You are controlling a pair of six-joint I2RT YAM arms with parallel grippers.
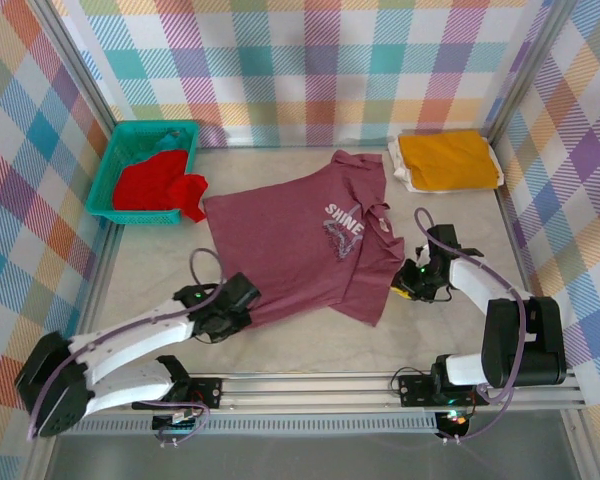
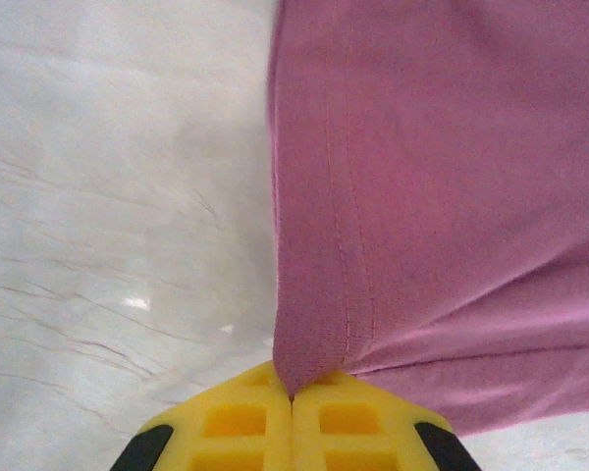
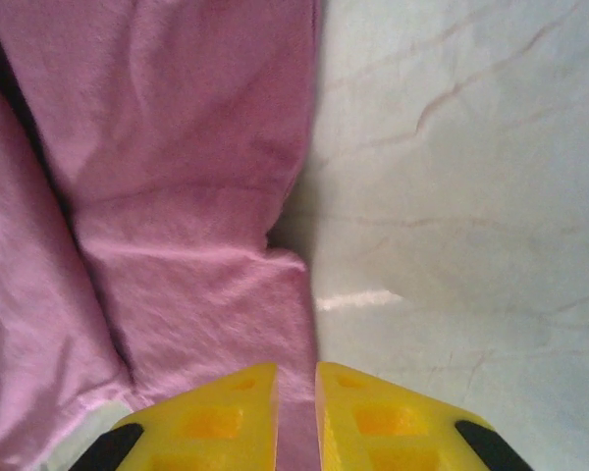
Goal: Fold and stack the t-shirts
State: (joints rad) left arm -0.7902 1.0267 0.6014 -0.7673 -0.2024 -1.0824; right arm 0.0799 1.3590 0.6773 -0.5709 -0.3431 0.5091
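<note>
The maroon t-shirt (image 1: 300, 245) lies spread out in the middle of the table, its whitish chest print facing up. My left gripper (image 1: 238, 302) is at the shirt's near-left hem corner. In the left wrist view the yellow fingers (image 2: 236, 422) are pressed together on that stitched hem (image 2: 314, 353). My right gripper (image 1: 407, 287) is at the shirt's right edge, slightly open around a strip of maroon cloth (image 3: 296, 432). The yellow-orange t-shirt (image 1: 448, 160) lies folded at the back right. The bright red t-shirt (image 1: 158, 186) spills out of the basket.
A teal plastic basket (image 1: 130, 140) stands at the back left. The folded yellow-orange shirt rests on a whitish folded cloth (image 1: 398, 165). Checked walls and metal posts enclose the pale table (image 1: 150, 265). A rail with the arm bases runs along the near edge.
</note>
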